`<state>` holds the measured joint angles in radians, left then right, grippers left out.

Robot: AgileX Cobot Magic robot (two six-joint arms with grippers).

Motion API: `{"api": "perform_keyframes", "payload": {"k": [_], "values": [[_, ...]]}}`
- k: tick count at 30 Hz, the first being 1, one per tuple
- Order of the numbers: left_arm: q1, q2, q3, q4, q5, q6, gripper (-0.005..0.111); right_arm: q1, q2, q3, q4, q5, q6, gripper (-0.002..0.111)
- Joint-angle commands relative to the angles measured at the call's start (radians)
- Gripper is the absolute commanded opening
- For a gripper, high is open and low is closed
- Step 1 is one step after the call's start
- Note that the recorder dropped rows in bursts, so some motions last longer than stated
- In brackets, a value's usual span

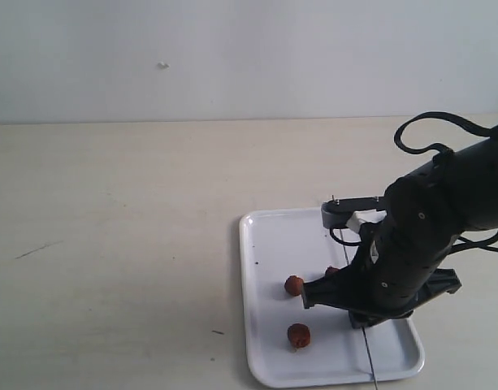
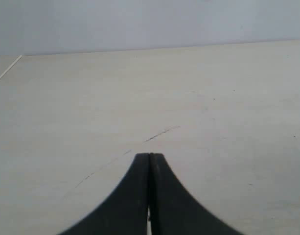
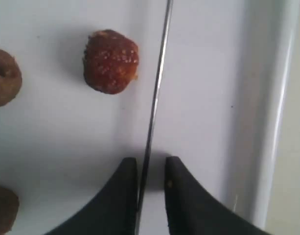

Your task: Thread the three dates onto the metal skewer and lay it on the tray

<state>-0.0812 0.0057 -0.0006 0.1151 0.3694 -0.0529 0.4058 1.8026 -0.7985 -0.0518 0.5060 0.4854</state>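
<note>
Pale wall and a plain beige desk (image 1: 110,244) fill most of the exterior view, with the white tray (image 1: 265,236) sitting in the lower right of the frame. By the look of things the task has barely begun. None of the dates is threaded. One date (image 1: 294,284) lies loose near the tray's middle, a second date (image 1: 298,335) lies below it, and a third date (image 1: 333,270) peeps out at the edge of the black arm. The metal skewer (image 3: 157,88) lies bare along the right side of the tray, beside the fruit and touching none of it. The right hand (image 3: 150,164) is down over the skewer, its fingers slightly spread to either side of the rod with a gap showing, so it is not yet pinching. The left hand (image 2: 150,159) is pressed together, holding nothing, above bare desk. Picking up the rod, spearing all three dates and laying it back all remain. No brand, label or writing can be read anywhere.
</note>
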Motion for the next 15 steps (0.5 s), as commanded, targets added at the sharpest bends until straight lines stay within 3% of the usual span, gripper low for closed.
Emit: {"api": "perform_keyframes", "payload": {"k": [1,15], "values": [[0.001,-0.006,0.001,0.001,-0.004,-0.007,0.000,0.002,0.022,0.005,0.001,-0.003,-0.003,0.000],[0.001,-0.006,0.001,0.001,-0.004,-0.007,0.000,0.002,-0.232,0.003,-0.034,0.152,0.020,0.000]]}}
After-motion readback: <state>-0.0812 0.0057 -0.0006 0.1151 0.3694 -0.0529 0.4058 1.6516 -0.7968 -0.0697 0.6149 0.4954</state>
